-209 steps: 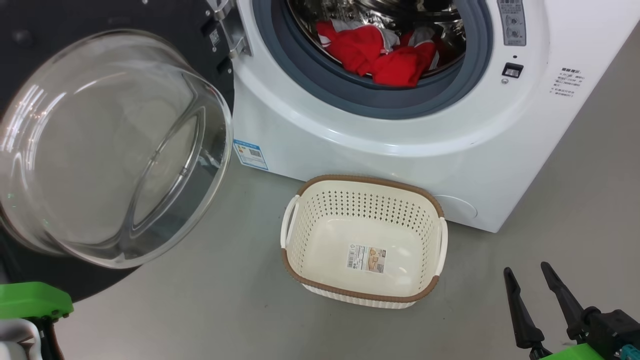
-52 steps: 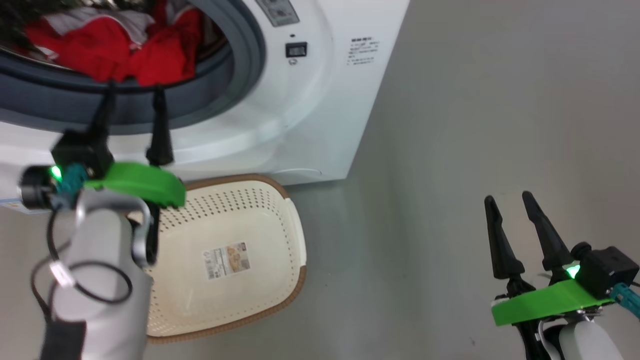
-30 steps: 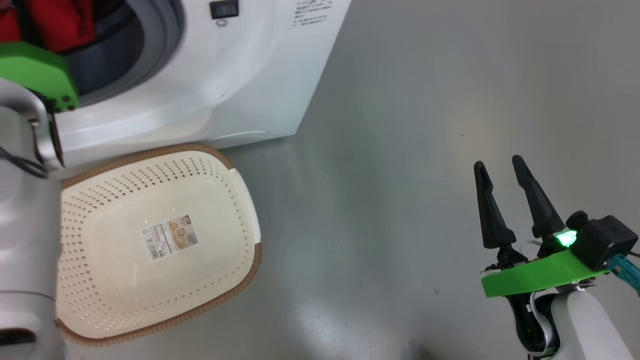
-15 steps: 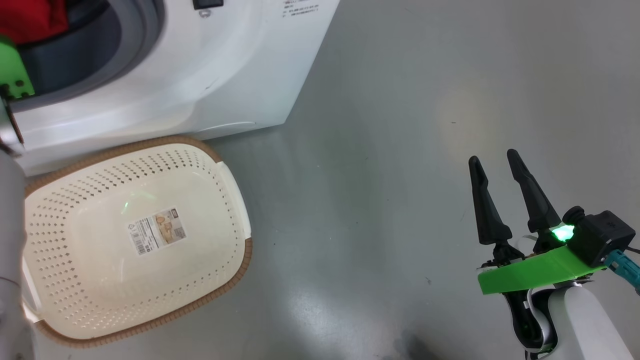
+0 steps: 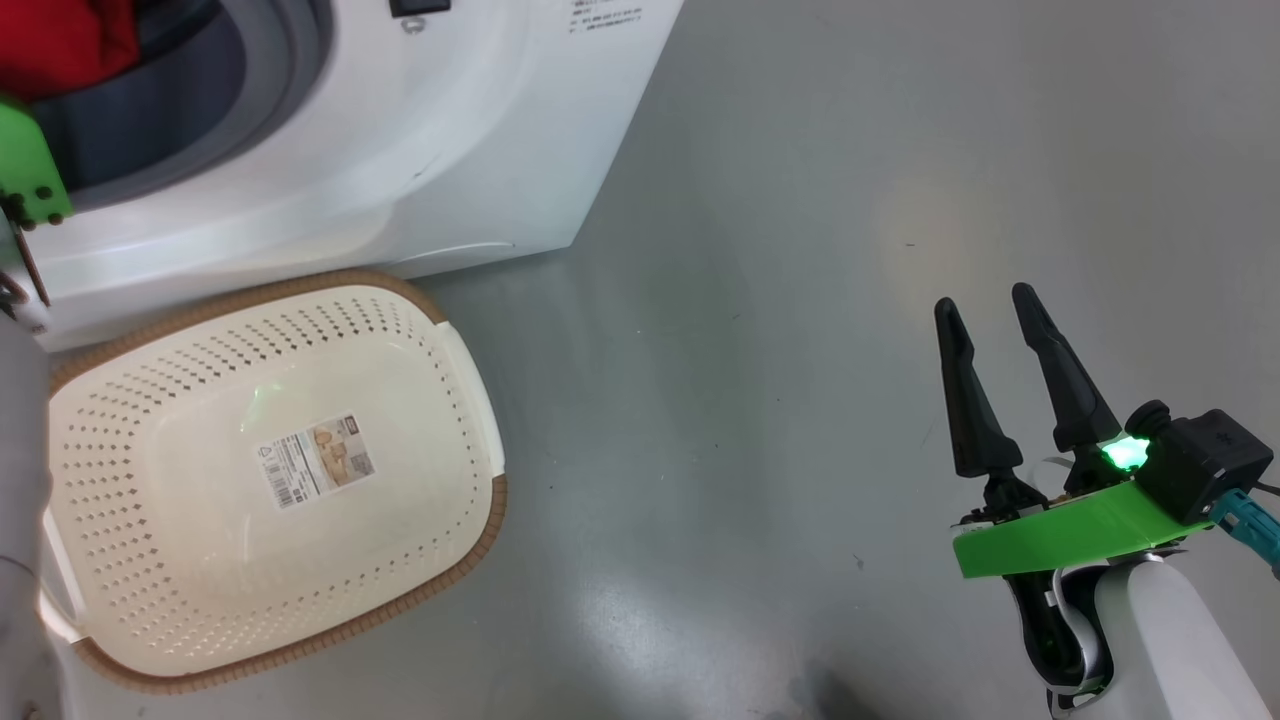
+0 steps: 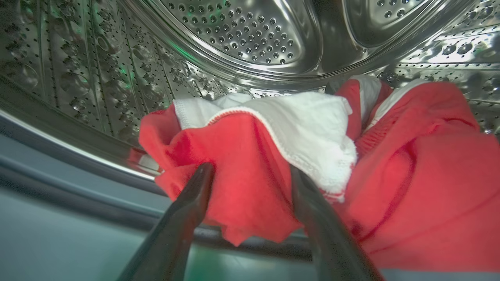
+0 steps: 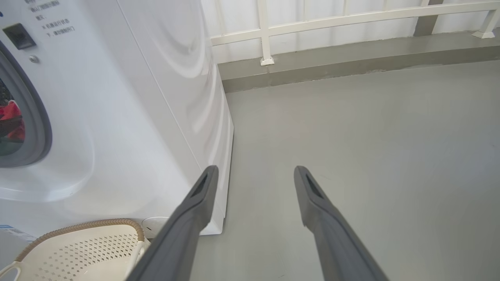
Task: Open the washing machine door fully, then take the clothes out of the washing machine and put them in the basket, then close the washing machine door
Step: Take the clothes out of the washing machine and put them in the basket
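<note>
In the left wrist view my left gripper (image 6: 250,173) is open inside the steel drum (image 6: 242,39) of the washing machine (image 5: 400,150). Its two dark fingers (image 6: 195,203) straddle a fold of the clothes (image 6: 422,175), a red and white bundle lying at the drum's mouth. A corner of the red clothes (image 5: 65,40) shows at the top left of the head view. The basket (image 5: 470,330) stands on the floor before the machine with only a paper label inside. My right gripper (image 5: 985,305) hangs open over bare floor, far right of the basket. The washing machine door is out of view.
The grey rubber gasket (image 6: 58,164) runs below the clothes. The machine's right side wall (image 7: 175,97) stands left of my right gripper (image 7: 254,171), with the basket (image 7: 78,249) at its foot. A white railing (image 7: 351,17) and a low kerb close the floor's far side.
The head camera has swung right and down, pushing machine and basket leftwards. My left arm has reached into the drum. In the last half second almost nothing has moved.
</note>
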### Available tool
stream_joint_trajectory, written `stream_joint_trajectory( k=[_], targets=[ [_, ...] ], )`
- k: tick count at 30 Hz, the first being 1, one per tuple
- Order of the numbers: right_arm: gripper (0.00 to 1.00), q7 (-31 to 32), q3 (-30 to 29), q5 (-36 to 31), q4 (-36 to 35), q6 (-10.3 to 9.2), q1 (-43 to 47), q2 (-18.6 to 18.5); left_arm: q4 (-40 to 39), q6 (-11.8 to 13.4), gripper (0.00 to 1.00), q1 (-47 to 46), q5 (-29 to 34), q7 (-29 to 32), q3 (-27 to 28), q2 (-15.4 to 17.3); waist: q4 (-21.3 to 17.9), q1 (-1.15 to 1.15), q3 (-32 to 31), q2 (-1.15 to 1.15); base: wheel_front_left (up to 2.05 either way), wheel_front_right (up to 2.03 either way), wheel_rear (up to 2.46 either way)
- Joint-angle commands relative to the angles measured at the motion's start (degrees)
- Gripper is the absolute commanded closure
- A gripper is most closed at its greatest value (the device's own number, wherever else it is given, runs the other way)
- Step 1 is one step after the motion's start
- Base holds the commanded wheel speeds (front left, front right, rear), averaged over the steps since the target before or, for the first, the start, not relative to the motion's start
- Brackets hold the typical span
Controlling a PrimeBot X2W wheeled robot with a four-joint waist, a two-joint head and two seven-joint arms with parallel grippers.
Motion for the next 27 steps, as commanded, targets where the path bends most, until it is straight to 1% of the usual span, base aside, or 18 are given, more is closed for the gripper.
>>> stream_joint_trajectory(
  k=[1, 2, 3, 4, 6, 7, 8, 9, 14, 21, 24, 27],
  targets=[
    [0.0, -0.4, 1.4, 1.2, -1.5, 0.01, -0.1, -0.7, -0.6, -0.3, 0.0, -0.9, -0.3, 0.4, 0.0, 2.4, 0.0, 0.0, -0.1, 0.0, 0.0, 0.0, 0.0],
    [0.0, -0.4, 1.5, 1.2, -1.5, 0.01, -0.1, -0.7, -0.5, -0.4, 0.25, -0.9, -0.4, 0.6, -0.1, 2.4, 0.0, 0.0, -0.1, 0.0, 0.0, 0.0, 0.0],
    [0.0, -0.4, 1.5, 1.2, -1.5, 0.01, -0.1, -0.7, -0.5, -0.4, 0.25, -0.9, -0.4, 0.6, -0.1, 2.4, 0.0, 0.0, -0.1, 0.0, 0.0, 0.0, 0.0],
    [0.0, -0.4, 1.5, 1.3, -1.5, 0.01, -0.1, -0.7, -0.5, -0.4, 0.39, -0.8, -0.5, 0.7, -0.1, 2.4, 0.0, 0.0, -0.2, 0.0, 0.0, 0.0, 0.0],
    [0.0, -0.4, 1.6, 1.3, -1.4, 0.01, -0.1, -0.7, -0.3, -0.6, 0.71, -0.7, -0.7, 1.0, -0.3, 2.3, 0.0, 0.0, -0.3, 0.0, 0.0, 0.0, 0.0],
    [0.0, -0.4, 1.6, 1.3, -1.4, 0.01, -0.1, -0.7, -0.3, -0.6, 0.79, -0.7, -0.8, 1.1, -0.3, 2.3, -0.1, 0.0, -0.3, 0.0, 0.0, 0.0, 0.0],
    [0.0, -0.4, 1.6, 1.3, -1.4, 0.01, -0.1, -0.7, -0.2, -0.7, 0.94, -0.7, -0.9, 1.2, -0.4, 2.4, -0.1, 0.0, -0.4, 0.0, 0.0, 0.0, 0.0],
    [0.0, -0.4, 1.6, 1.3, -1.4, 0.01, -0.1, -0.7, -0.2, -0.9, 1.0, -0.6, -1.0, 1.4, -0.4, 2.4, -0.1, 0.0, -0.4, 0.0, 0.0, 0.0, 0.0],
    [0.0, -0.4, 1.5, 1.2, -1.3, 0.01, 0.1, -0.7, -0.1, -1.4, 1.0, -0.2, -1.9, 0.9, -0.5, 2.1, 0.3, 0.0, -0.9, 0.0, 0.0, 0.0, 0.0],
    [0.0, -0.4, 0.7, 0.8, -1.2, 0.01, 0.7, -0.7, -1.3, -2.3, 1.0, 2.4, -4.5, -2.1, 0.8, 0.5, 1.8, 0.0, -2.4, 0.0, 0.0, 0.0, 0.0],
    [0.0, -0.4, 0.3, 0.4, -1.2, 0.01, 1.1, -0.7, -3.6, -3.0, 1.0, 4.8, -5.8, -2.6, 1.6, -0.4, 2.7, 0.0, -3.2, 0.0, 0.0, 0.0, 0.0],
    [0.0, -0.4, -0.3, 0.1, -1.3, 0.01, 1.4, -0.7, -9.9, -3.4, 1.0, 8.2, -6.3, -2.7, 1.9, -1.4, 3.7, 0.0, -4.0, 0.0, 0.0, 0.0, 0.0]
  ],
)
